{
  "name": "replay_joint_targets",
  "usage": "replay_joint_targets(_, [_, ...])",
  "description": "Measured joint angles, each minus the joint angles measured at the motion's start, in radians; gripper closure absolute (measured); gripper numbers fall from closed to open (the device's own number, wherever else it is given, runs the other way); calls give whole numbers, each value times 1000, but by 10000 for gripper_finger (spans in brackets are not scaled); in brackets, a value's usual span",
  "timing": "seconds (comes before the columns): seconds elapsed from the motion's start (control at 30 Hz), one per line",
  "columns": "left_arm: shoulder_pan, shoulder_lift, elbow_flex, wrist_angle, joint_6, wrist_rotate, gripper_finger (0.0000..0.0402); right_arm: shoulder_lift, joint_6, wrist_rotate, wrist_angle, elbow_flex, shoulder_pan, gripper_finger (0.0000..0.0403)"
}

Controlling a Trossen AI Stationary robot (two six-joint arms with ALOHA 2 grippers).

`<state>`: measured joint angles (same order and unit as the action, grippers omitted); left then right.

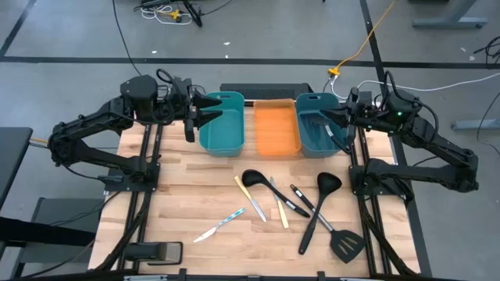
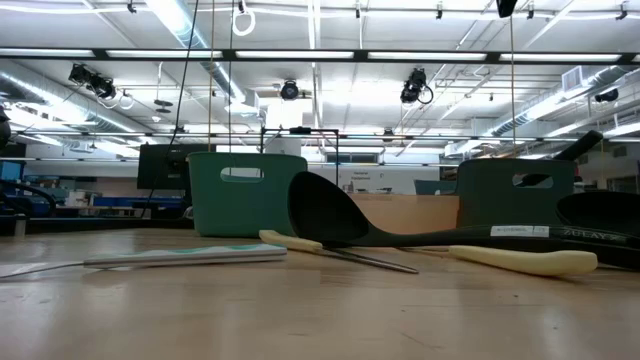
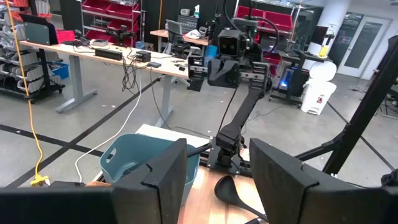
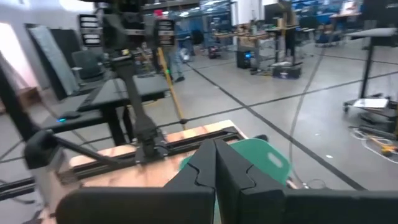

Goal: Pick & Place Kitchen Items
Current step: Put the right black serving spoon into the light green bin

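Both arms are raised at the back edge of the desk (image 1: 187, 234), over the bins. The left claw (image 1: 205, 111) hovers by the left teal bin (image 1: 223, 125) with fingers parted and nothing between them. The right claw (image 1: 332, 117) is clenched tight, empty, over the right teal bin (image 1: 320, 136), which already holds a black slotted spatula (image 1: 316, 125). The orange tray (image 1: 277, 129) sits between the bins. The remaining utensils lie in the front half of the desk, well apart from both claws: a ladle (image 1: 254, 179), two yellow-handled knives (image 1: 250, 197), a big spoon (image 1: 320, 203), a spatula (image 1: 344, 242) and a light-blue-handled knife (image 1: 219, 226). Most have their long axes running diagonally front to back. Judgement: the spoon and spatula lie toward the right edge, nearer the right arm; the blue-handled knife is nearer the left arm. Either claw must travel forward and down.
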<state>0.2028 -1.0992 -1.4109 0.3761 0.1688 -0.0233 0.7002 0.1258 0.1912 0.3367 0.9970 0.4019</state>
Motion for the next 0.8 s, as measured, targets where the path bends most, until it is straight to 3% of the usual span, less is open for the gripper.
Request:
replay_joint_targets(0.37, [0, 0, 0, 0, -2, 0, 221, 0, 36, -1, -1, 0, -143, 403])
replay_joint_targets(0.8, [0, 0, 0, 0, -1, 1, 221, 0, -5, -80, -6, 0, -265, 403])
